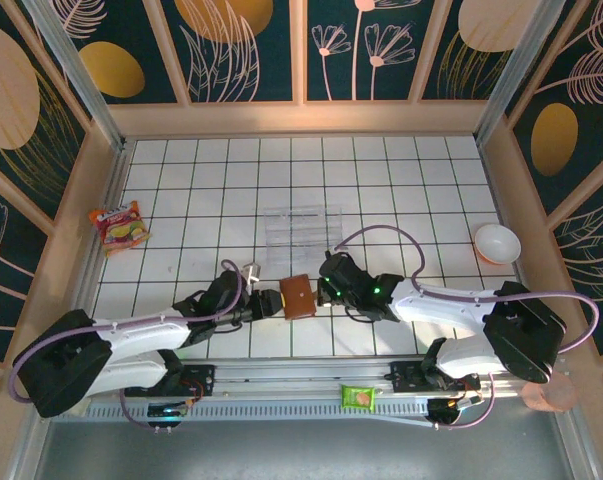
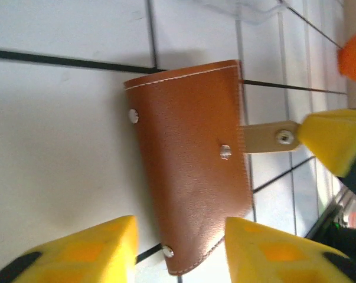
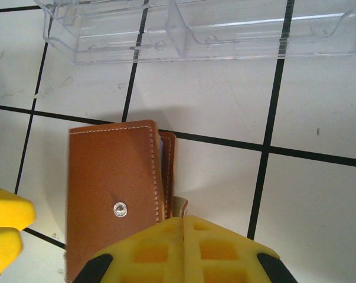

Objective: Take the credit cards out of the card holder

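The brown leather card holder (image 1: 299, 296) lies folded shut on the white tiled table between my two grippers. In the left wrist view my left gripper (image 2: 180, 253) is open, its yellow fingers (image 2: 77, 253) standing either side of the card holder's (image 2: 189, 159) near end. My right gripper (image 3: 183, 221) is shut on the holder's little closing tab (image 3: 179, 205), which sticks out from the card holder's (image 3: 113, 188) right edge. The same tab (image 2: 266, 137) shows pulled straight in the left wrist view. The credit cards are hidden inside the holder.
A clear plastic box (image 1: 301, 228) lies just beyond the holder. A red snack packet (image 1: 120, 226) sits far left and a white bowl (image 1: 497, 243) far right. A green packet (image 1: 360, 397) rests on the front rail, and an orange cup (image 1: 551, 392) stands at the near right.
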You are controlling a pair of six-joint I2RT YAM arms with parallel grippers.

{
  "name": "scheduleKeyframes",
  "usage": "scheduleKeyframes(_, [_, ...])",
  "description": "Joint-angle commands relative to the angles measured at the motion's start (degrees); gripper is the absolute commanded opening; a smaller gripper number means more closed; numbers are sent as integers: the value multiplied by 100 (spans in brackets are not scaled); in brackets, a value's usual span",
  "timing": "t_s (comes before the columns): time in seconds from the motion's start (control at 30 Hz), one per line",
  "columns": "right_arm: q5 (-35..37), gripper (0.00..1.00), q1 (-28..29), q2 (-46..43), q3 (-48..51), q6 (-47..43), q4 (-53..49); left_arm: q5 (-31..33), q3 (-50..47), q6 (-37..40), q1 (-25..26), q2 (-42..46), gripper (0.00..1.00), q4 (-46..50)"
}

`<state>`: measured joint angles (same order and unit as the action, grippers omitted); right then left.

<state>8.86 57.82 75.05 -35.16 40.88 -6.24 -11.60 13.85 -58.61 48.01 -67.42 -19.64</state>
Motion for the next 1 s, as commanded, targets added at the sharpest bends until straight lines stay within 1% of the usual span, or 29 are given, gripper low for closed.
scheduleKeyframes(0.0, [10,0,61,82,52,121,81,-54,130,-112,-6,-78,48,325])
scheduleKeyframes(0.07, [24,0,56,115,44,127,71,26,153,-68,-11,15,51,381])
scheduleKeyframes(0.17, [20,0,112,68,-53,74,7,286,179,90,-17,488,59,485])
scheduleKeyframes(0.27, [-140,0,256,-5,-353,-124,-44,857,268,518,-43,1212,68,857])
scheduleKeyframes(0.3, [-176,0,314,8,-486,-173,-76,1052,260,597,-51,1405,70,969])
scheduleKeyframes(0.37, [-254,0,443,91,-775,-221,-122,1232,111,649,-148,1720,72,1031])
scheduleKeyframes(0.6, [-342,0,745,339,-1489,-300,-24,910,-383,453,-690,2215,72,789])
scheduleKeyframes(0.83, [-338,0,757,276,-1583,-211,13,919,-259,630,-794,2437,73,1092])
scheduleKeyframes(0.97, [-16,0,675,147,-1395,21,-209,931,-251,653,-815,2438,73,1128])
